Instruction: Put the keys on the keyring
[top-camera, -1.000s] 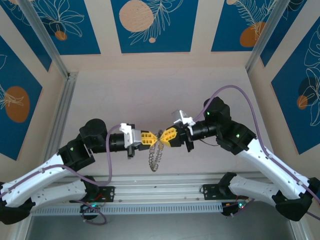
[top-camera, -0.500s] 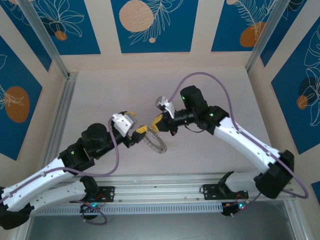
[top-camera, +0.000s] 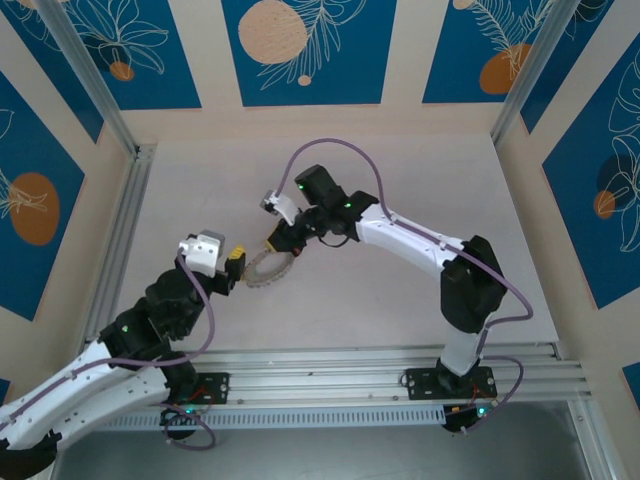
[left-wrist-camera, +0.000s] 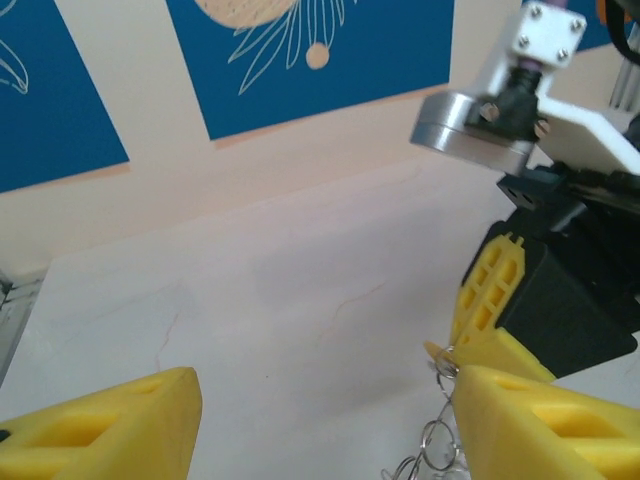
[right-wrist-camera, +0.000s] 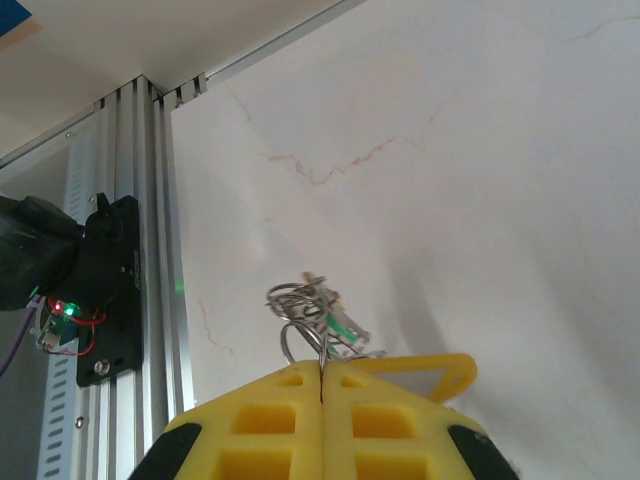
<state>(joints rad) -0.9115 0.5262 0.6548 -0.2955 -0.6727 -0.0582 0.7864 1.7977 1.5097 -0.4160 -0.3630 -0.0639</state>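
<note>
Seen from above, the right gripper (top-camera: 277, 246) reaches across to the middle-left of the tabletop (top-camera: 420, 180). Its jaws are pressed together on the rim of the keyring (top-camera: 264, 273), which hangs from them toward 7 o'clock. Whether the loop's low end touches the tabletop I cannot tell. In the right wrist view a thin wire of the ring runs into the seam between the closed yellow fingers. Just past them, at 12 o'clock, a small tangle of wire loops carries the green-headed key (right-wrist-camera: 343, 328). The left gripper (top-camera: 238, 262) sits just beside the ring at its 9 o'clock, its jaws well apart and gripping nothing. In the left wrist view the chain-like rim hangs close by the right-hand finger, but I cannot tell if they touch.
</note>
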